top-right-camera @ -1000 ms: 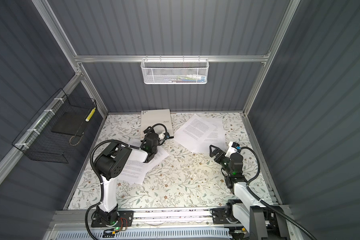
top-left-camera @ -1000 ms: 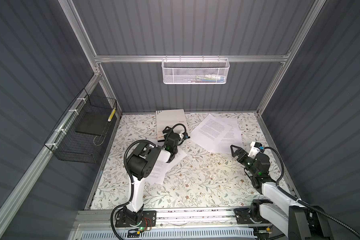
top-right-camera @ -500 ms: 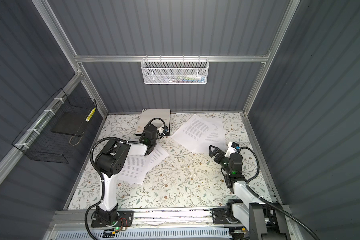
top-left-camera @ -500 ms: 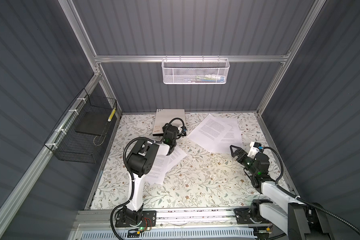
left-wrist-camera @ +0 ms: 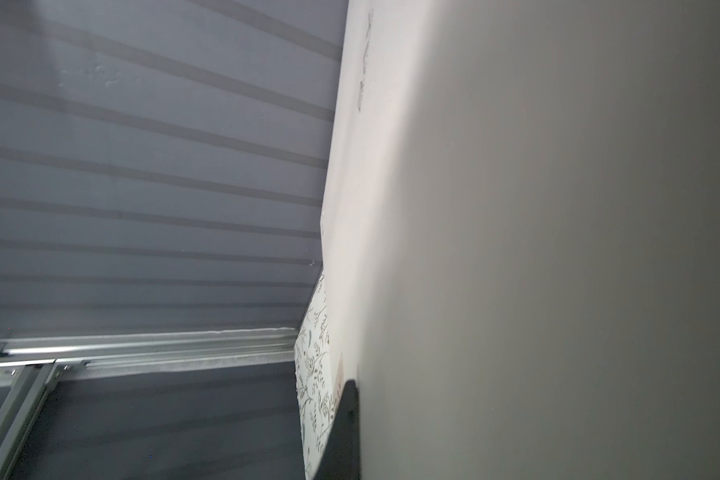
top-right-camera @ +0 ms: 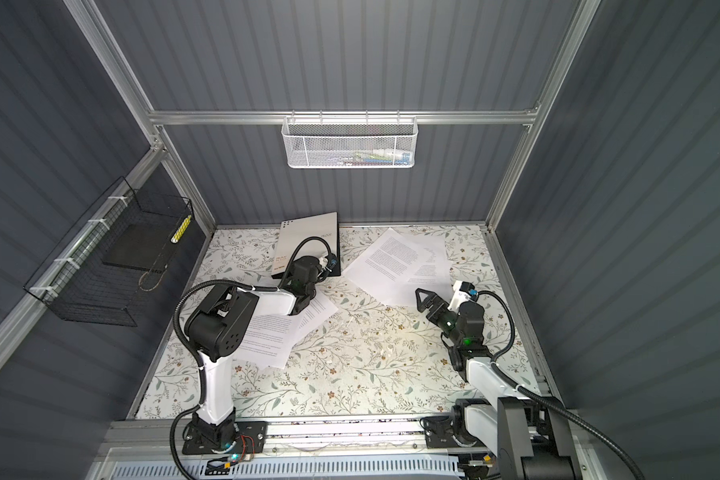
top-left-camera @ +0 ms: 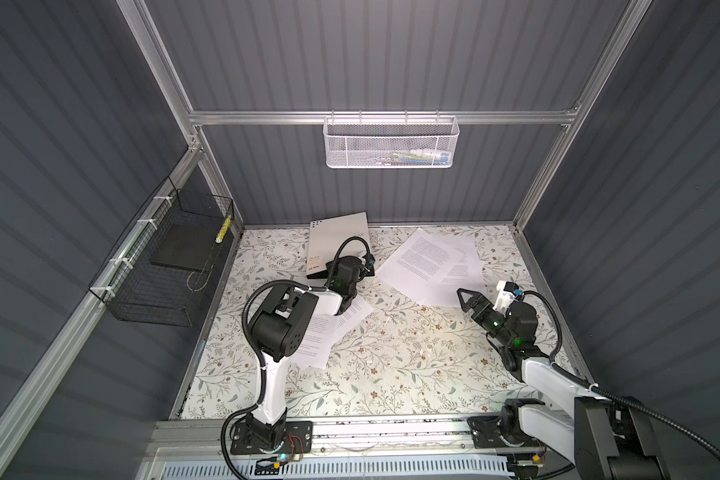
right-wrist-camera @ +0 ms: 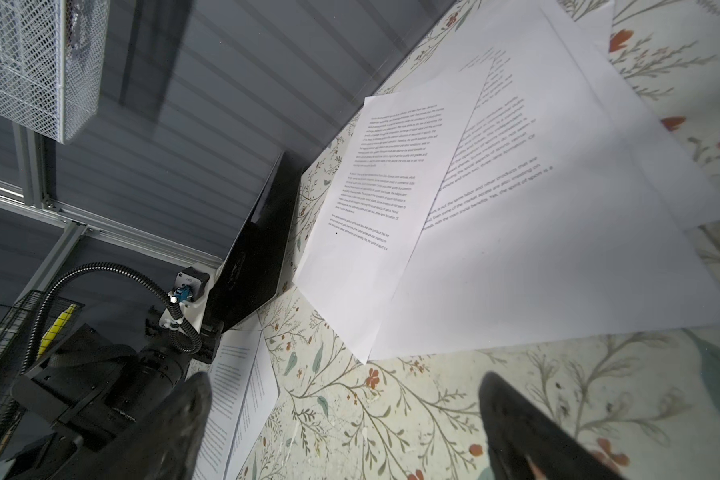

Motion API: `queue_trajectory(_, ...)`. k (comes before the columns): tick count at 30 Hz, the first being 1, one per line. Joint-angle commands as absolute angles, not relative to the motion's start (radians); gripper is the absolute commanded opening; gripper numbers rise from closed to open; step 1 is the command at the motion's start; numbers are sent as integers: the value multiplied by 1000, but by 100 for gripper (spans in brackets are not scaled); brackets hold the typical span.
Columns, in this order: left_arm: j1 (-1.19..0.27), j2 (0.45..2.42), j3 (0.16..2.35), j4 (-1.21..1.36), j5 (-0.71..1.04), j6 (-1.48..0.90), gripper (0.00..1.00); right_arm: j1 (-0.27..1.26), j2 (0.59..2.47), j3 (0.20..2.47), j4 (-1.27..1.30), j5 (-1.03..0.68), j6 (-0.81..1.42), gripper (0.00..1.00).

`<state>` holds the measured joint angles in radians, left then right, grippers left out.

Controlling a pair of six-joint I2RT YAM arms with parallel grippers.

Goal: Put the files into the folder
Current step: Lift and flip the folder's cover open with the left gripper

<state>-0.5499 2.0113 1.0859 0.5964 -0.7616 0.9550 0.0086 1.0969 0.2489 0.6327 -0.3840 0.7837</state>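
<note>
Pinching the raised cover of the folder [top-left-camera: 337, 232] at 11 o'clock with the left gripper [top-left-camera: 338, 272] clamped tight, risking the thin flap slipping free and flopping shut. Hovering the right gripper [top-left-camera: 471, 304], jaws wide apart, beside the files [top-left-camera: 429, 262] at 1 o'clock, risking scattering loose sheets and leaving more at 9 o'clock.

**Soft, even light from above; wrist views blur up close.**

In both top views the table [top-left-camera: 391, 353] is evenly bright and the ribbed walls [top-left-camera: 391, 62] are dim. Faint shadows lie under the arms [top-left-camera: 279, 328], and the frame posts [top-left-camera: 154, 54] splay toward the edges. Pressed against the left gripper [left-wrist-camera: 355, 395], the folder [left-wrist-camera: 558, 249] is a featureless grey blur, paler along one edge. The right gripper [right-wrist-camera: 344, 380] has dark, soft-edged fingers [right-wrist-camera: 184, 415]; the files [right-wrist-camera: 516, 208] ahead of them show legible print under a broad soft shadow.
</note>
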Motion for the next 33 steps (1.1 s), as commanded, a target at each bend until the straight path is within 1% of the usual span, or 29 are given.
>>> queue_trajectory(1,-577,1882,1052,586,-910,801,0,14,1069,289,600,-415,789,99)
queue_trajectory(4,-589,1752,1012,506,-993,673,0,21,1047,312,551,-420,775,99)
queue_trajectory(7,-589,1603,960,366,-1043,519,0,43,1029,336,507,-421,757,99)
queue_trajectory(10,-589,1448,894,170,-1057,332,0,84,1018,356,469,-410,739,99)
queue_trajectory(12,-588,1362,846,37,-1097,189,0,116,1019,367,456,-398,735,99)
queue_trajectory(14,-589,1280,794,-93,-1102,22,0,145,1027,378,448,-387,736,99)
queue_trajectory(16,-589,1218,742,-201,-1040,-138,0,173,1042,386,452,-377,743,99)
queue_trajectory(19,-589,1199,715,-367,-937,-396,0,201,1073,399,470,-377,763,99)
queue_trajectory(20,-590,1200,707,-415,-915,-477,0,208,1080,401,475,-379,769,99)
queue_trajectory(21,-595,1192,697,-472,-918,-610,0,213,1088,403,479,-377,774,99)
queue_trajectory(22,-601,1172,665,-460,-880,-662,0,220,1091,403,483,-375,778,98)
queue_trajectory(25,-616,1159,614,-446,-852,-764,0,236,1092,400,485,-366,790,98)
queue_trajectory(28,-621,1211,688,-535,-801,-834,0,243,1078,390,480,-357,801,98)
queue_trajectory(30,-649,1243,696,-530,-760,-863,0,245,1060,381,474,-347,804,98)
queue_trajectory(33,-678,1290,634,-466,-701,-946,0,245,1035,366,468,-347,809,98)
